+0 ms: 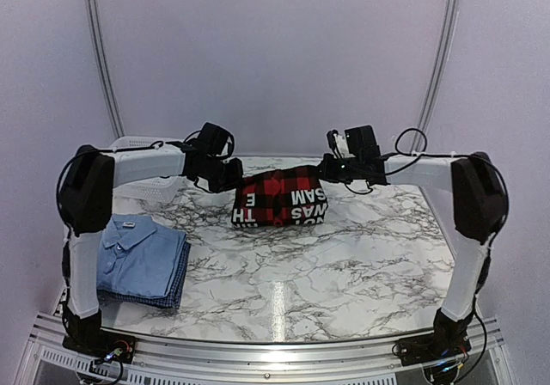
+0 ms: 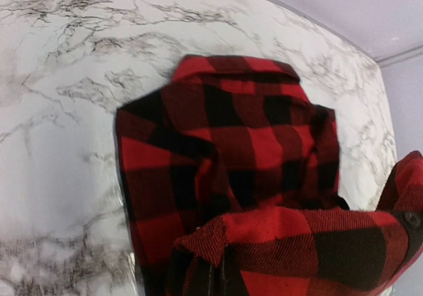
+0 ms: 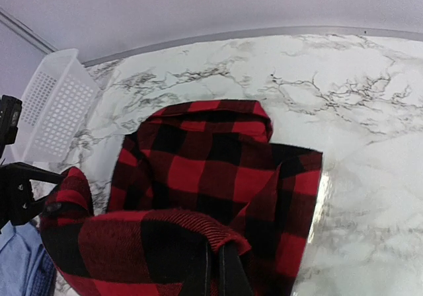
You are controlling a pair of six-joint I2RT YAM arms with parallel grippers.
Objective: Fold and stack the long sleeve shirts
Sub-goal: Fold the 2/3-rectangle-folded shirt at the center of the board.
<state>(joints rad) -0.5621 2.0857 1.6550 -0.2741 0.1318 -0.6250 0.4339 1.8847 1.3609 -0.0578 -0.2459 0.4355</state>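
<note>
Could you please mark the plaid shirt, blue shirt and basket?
plaid flannel shirt (image 1: 277, 185): top view, checked top.
light blue collared shirt (image 1: 137, 260): top view, front.
white mesh basket (image 3: 56, 108): right wrist view, wall.

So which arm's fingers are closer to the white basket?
Left. The left fingers pinch the plaid shirt on the side toward the basket; the right fingers pinch its opposite side, farther away.

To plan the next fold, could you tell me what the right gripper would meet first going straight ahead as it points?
Probably the plaid shirt: the right gripper, shut on its edge, points at the rest lying on the table; depth is unclear.
</note>
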